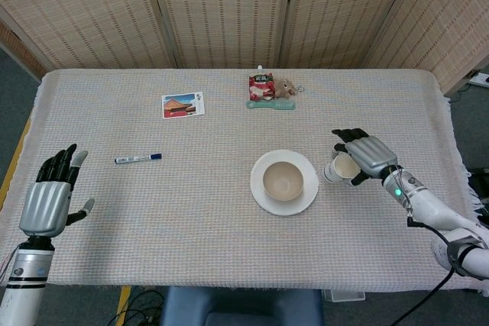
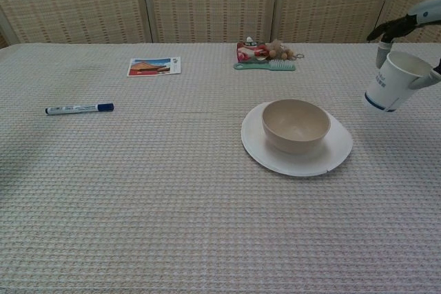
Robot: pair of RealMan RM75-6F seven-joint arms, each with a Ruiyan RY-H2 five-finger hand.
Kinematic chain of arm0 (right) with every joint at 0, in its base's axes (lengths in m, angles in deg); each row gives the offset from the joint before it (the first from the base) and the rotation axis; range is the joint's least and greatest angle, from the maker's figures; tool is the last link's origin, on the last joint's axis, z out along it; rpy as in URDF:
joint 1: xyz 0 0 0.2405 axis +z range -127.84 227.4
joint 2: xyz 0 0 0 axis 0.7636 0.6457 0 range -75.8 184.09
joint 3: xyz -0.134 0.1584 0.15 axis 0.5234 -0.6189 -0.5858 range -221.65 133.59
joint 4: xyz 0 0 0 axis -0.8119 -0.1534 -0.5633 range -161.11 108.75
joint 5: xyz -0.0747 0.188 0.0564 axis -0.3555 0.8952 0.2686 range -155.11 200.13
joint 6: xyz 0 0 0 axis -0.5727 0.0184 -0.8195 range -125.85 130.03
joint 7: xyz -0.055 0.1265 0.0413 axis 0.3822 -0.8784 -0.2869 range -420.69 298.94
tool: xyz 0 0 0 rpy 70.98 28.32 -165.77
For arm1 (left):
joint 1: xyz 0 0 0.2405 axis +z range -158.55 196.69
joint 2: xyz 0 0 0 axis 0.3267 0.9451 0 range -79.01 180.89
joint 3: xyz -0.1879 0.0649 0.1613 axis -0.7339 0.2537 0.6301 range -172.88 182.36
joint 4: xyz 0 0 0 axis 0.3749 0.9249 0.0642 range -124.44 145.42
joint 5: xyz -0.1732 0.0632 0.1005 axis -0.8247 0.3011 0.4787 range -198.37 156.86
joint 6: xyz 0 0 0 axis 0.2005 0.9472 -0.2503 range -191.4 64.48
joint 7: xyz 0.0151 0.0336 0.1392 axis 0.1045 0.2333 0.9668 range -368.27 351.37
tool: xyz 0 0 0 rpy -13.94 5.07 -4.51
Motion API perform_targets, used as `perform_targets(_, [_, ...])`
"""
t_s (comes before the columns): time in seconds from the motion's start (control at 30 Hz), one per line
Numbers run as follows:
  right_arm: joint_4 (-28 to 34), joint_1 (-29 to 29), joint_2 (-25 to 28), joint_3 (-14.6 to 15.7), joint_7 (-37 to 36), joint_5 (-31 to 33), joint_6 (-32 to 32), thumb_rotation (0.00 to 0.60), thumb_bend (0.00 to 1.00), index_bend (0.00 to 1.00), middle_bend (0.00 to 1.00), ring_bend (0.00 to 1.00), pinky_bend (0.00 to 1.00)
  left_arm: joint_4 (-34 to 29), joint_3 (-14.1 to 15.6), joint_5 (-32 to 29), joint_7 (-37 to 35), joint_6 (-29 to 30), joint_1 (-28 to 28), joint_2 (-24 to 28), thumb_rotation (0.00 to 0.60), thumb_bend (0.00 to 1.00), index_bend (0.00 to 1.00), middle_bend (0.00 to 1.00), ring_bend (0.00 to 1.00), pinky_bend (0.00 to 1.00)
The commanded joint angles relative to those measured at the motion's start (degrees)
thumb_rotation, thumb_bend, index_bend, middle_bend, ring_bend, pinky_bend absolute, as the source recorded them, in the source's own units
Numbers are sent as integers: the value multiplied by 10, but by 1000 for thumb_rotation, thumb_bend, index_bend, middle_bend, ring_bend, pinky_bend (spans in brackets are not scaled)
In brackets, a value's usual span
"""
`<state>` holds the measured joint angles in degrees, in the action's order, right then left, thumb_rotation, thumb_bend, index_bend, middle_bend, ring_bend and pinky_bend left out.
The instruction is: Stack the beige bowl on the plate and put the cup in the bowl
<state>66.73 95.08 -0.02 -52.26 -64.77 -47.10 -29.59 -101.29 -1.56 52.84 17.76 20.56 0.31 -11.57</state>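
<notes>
Legible text: none | red packet (image 1: 261, 86) upper centre: white characters, too small for me to read | card (image 1: 183, 104) upper left: printing blurred | pen (image 2: 79, 109) left: barrel label unreadable | cup (image 2: 395, 82) right: dark band and blue characters, unreadable

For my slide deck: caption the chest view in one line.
Right hand holds the cup tilted, lifted right of the beige bowl already sitting on the plate.

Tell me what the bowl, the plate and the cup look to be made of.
Bowl: beige with a matte, even surface and a thick rim, so likely ceramic or melamine; the look leaves it open.
Plate: white, smooth, with a slight sheen, so probably glazed ceramic or plastic.
Cup: thin white wall with a dark band near the base, so it looks like a paper cup, held by the right robot hand.
</notes>
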Motion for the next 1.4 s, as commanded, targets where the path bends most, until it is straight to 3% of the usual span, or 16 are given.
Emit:
perform_targets(0.03, [35, 18, 16, -17, 2, -3, -2, 600, 263, 398, 0, 0, 0, -2, 0, 4, 0, 3, 3, 2, 600, 295, 0, 0, 0, 139])
perform_targets(0.27, [69, 53, 3, -24, 42, 10, 9, 600, 264, 398, 0, 0, 0, -8, -1, 15, -3, 17, 16, 9, 600, 295, 0, 0, 0, 139])
perform_targets(0.53, [63, 99, -48, -7, 112, 66, 19, 600, 264, 398, 0, 0, 0, -12, 1, 30, -11, 30, 32, 17, 600, 295, 0, 0, 0, 139])
perform_targets(0.83, [30, 154, -114, 23, 194, 160, -2, 600, 264, 398, 0, 0, 0, -15, 2, 43, -15, 34, 43, 23, 600, 295, 0, 0, 0, 139])
perform_targets(1.4, [-6, 232, -149, 82, 274, 285, -4, 600, 270, 398, 0, 0, 0, 1, -6, 41, -33, 29, 52, 21, 600, 295, 0, 0, 0, 139])
